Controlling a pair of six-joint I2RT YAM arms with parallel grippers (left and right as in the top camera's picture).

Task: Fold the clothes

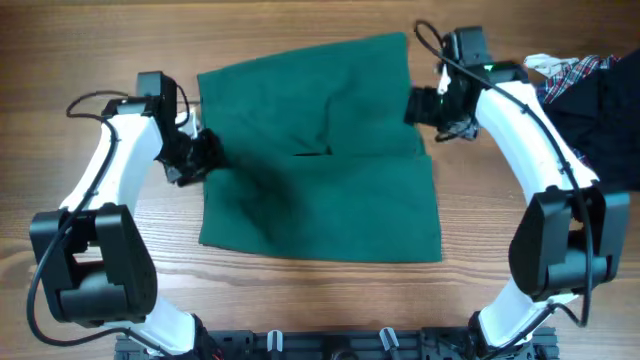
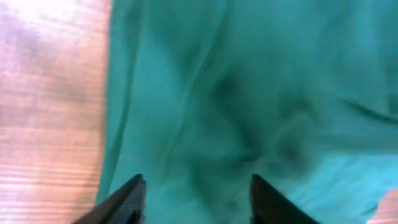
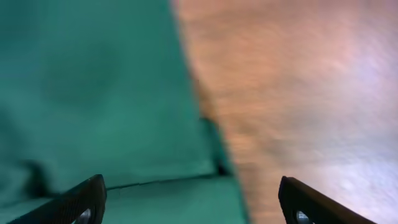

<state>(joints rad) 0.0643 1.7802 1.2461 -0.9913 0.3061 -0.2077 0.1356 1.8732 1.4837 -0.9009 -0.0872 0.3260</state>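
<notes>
The wooden counter [image 1: 90, 60], seen from overhead, carries the clothes [image 1: 320, 200] at centre, with one fold edge across the middle. I judge more folds remain. The left gripper [image 1: 205, 155] sits at the cloth's left edge, the right gripper [image 1: 418, 105] at its right edge. The left wrist view shows jaws apart over wrinkled cloth, gripping nothing. The right wrist view shows jaws wide apart, straddling the hem and bare wood — detail the overhead view hides.

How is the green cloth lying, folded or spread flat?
Folded: the green cloth lies doubled, one layer's edge crossing its middle atop another layer.
</notes>
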